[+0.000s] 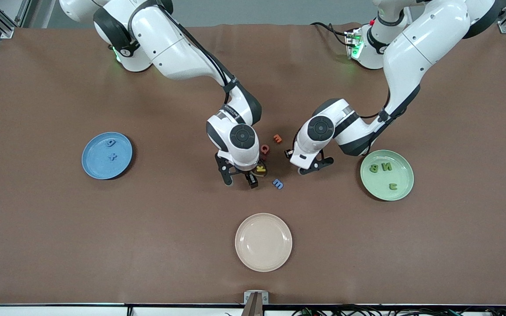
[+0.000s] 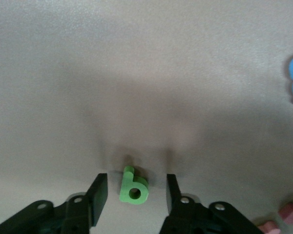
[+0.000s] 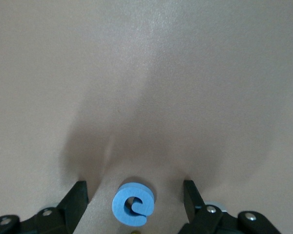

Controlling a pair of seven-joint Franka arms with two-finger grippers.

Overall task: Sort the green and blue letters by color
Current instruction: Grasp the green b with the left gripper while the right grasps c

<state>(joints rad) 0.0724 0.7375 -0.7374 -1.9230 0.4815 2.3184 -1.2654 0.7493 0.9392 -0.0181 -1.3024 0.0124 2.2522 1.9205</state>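
My left gripper (image 2: 136,192) is low over the table, open, with a green letter b (image 2: 133,186) lying flat between its fingers and a gap on each side. It hangs beside the green plate (image 1: 378,184), which holds three green letters (image 1: 386,166). My right gripper (image 3: 136,200) is open around a blue letter e (image 3: 133,204) that lies on the table untouched. A blue letter m (image 1: 278,184) lies between the two grippers (image 1: 240,181) (image 1: 316,166). The blue plate (image 1: 97,164) at the right arm's end holds two blue letters (image 1: 112,156). In the front view both hands hide the b and the e.
A yellow K (image 1: 260,168), a red letter (image 1: 265,149) and an orange letter (image 1: 277,138) lie close to the right gripper. A beige plate (image 1: 263,242) stands bare, nearer to the front camera than the grippers.
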